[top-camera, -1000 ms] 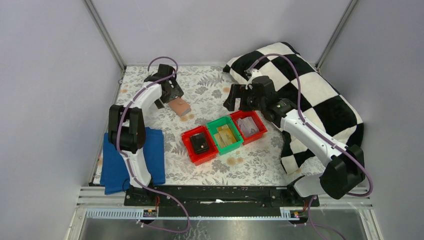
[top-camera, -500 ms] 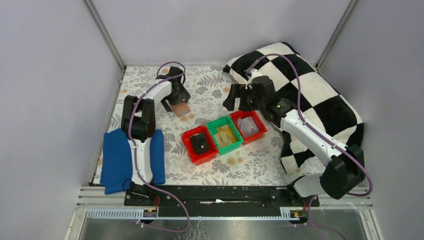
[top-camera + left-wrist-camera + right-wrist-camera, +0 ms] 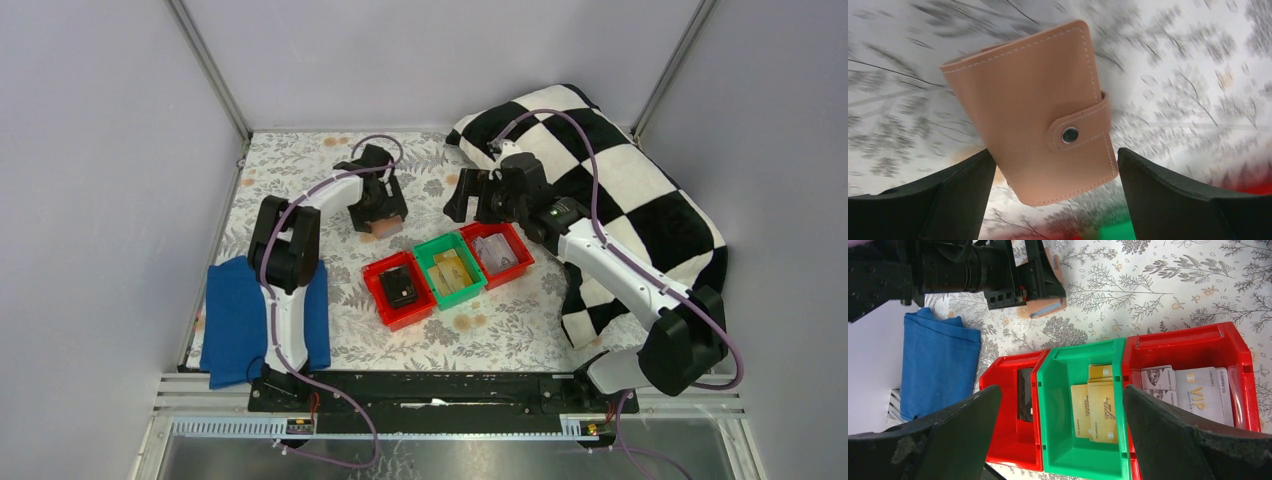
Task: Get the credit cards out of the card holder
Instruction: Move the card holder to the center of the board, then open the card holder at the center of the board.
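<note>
Floral table (image 3: 480, 325): blue cloth (image 3: 240, 325), bins (image 3: 405, 318), checkered blanket (image 3: 640, 190).

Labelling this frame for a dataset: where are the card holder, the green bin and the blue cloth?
card holder (image 3: 1023, 110): left wrist view, middle of its pink cover.
green bin (image 3: 1060, 445): right wrist view, its bare floor.
blue cloth (image 3: 938, 370): right wrist view, its middle.

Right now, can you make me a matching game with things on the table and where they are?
1. card holder
2. green bin
3. blue cloth
4. checkered blanket

A. holds gold cards
B. beside the left arm's base
C. on the far right
D. in the left gripper

Pairs: 1-D, 2-A, 3-B, 4-C
</note>
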### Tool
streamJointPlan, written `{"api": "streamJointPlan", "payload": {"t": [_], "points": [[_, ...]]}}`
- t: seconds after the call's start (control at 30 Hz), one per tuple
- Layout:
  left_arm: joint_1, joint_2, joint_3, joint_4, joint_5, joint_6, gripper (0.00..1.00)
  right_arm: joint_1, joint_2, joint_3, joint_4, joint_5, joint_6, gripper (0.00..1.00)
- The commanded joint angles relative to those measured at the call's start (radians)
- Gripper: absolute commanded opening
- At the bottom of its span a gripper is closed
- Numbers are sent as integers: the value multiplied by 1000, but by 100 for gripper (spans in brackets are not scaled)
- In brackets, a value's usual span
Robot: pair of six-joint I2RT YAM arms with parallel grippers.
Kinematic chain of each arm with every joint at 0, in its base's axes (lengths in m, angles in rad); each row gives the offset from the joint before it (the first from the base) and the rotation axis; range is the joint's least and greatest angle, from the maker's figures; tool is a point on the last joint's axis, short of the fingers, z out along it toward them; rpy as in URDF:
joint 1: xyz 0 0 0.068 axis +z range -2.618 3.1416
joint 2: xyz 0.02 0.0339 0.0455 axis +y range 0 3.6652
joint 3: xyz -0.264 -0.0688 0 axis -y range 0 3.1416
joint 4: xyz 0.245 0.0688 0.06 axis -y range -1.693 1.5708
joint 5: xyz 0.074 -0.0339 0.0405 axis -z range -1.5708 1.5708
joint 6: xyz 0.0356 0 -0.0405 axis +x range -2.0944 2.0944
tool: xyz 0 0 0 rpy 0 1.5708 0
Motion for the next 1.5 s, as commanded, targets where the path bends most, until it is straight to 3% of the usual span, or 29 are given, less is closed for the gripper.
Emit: {"api": "streamJointPlan", "payload": {"t": [0.0,0.2,0.4,0.53,0.73,0.9,1.3,1.47], "points": [[-43,-99,-19,46,125,72,96,15,35,25,35,-14,15,100],[-4,-261,-34,45,109,121,99,39,91,64,41,6,3,100],[140,-371,-176,40,135,23,98,129,322,316,-124,169,-81,98],[213,-435,-248,4,96,-23,99,183,533,570,-246,264,-162,90],[278,-499,-264,-54,75,-35,99,229,798,846,-312,318,-226,67],[290,-559,-302,-65,2,-63,99,245,965,1034,-346,316,-259,65],[291,-590,-365,-45,12,-57,99,248,1183,1245,-341,342,-283,60],[291,-583,-370,-45,25,-50,99,250,1191,1214,-324,347,-273,47]]}}
